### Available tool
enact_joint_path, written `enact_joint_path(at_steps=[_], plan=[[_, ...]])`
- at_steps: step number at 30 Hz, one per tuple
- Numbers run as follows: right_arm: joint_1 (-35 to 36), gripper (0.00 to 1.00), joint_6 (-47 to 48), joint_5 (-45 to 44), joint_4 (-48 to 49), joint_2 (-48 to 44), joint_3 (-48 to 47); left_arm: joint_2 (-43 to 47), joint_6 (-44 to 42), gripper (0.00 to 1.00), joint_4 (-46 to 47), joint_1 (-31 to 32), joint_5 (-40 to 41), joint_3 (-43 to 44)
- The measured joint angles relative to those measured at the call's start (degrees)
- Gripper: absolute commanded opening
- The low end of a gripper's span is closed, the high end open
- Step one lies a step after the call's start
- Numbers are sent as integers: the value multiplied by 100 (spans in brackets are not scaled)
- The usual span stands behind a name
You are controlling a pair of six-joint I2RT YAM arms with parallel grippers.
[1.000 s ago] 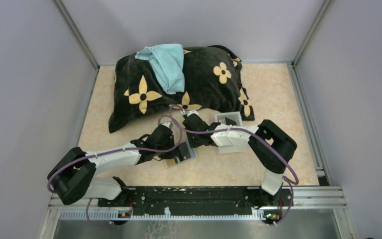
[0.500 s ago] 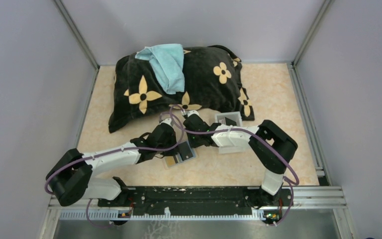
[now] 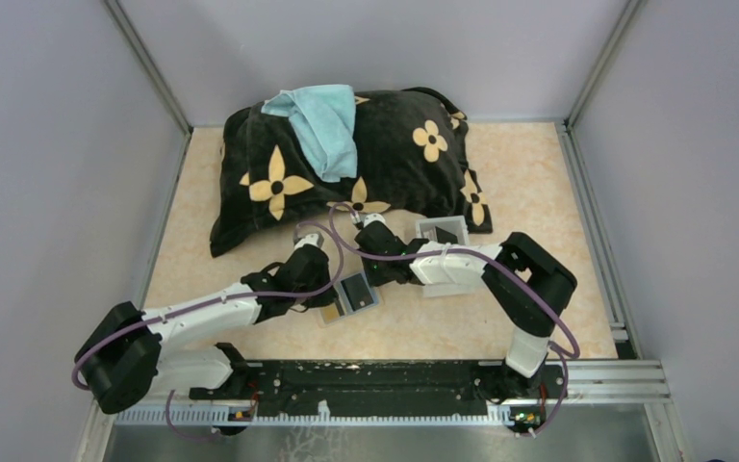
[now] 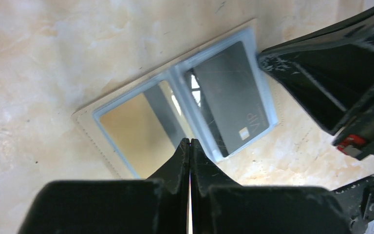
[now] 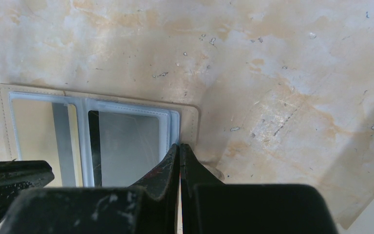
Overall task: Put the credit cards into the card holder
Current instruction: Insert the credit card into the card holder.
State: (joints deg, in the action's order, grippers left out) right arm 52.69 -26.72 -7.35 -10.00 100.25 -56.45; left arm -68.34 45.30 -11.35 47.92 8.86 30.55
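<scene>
The tan card holder [image 3: 349, 300] lies open and flat on the table. In the left wrist view its right clear pocket holds a dark grey credit card [image 4: 233, 97]. Its left pocket [image 4: 126, 129] shows a gold-tan face, and I cannot tell whether that is a card. My left gripper [image 4: 190, 141] is shut and empty, its tips over the holder's near edge by the fold. My right gripper [image 5: 180, 145] is shut and empty too, its tips at the right edge of the card holder [image 5: 102, 129]. In the top view the left gripper [image 3: 331, 295] and right gripper [image 3: 377, 280] flank the holder.
A small white tray [image 3: 440, 231] with a dark card-like thing in it stands just behind the right arm. A black pillow with yellow flowers [image 3: 346, 168], a teal cloth [image 3: 325, 123] on top, fills the back of the table. Grey walls enclose three sides.
The left arm has drawn back to the left, and its gripper has uncovered more of the open holder. The right arm has stayed where it was. Both grippers remain shut.
</scene>
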Motion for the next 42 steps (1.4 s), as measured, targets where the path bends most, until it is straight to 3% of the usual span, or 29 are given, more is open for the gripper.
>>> enact_joint_path(at_steps=[9,20,36,38,42], plan=[[0,0,72,-107,-87,-61,15,-297,184,0,-190,0,76,-48],[-37,0,168,-306,-352,-125,57,-1060,140,0,332,0,-57,289],[-37,0,225,-332,-494,-168,57,-1215,170,0,216,11,-42,481],[-37,5,271,-372,-612,-234,57,-1106,254,2,39,22,66,490],[-37,29,378,-463,-1005,-540,-101,-605,503,8,-402,26,332,490]])
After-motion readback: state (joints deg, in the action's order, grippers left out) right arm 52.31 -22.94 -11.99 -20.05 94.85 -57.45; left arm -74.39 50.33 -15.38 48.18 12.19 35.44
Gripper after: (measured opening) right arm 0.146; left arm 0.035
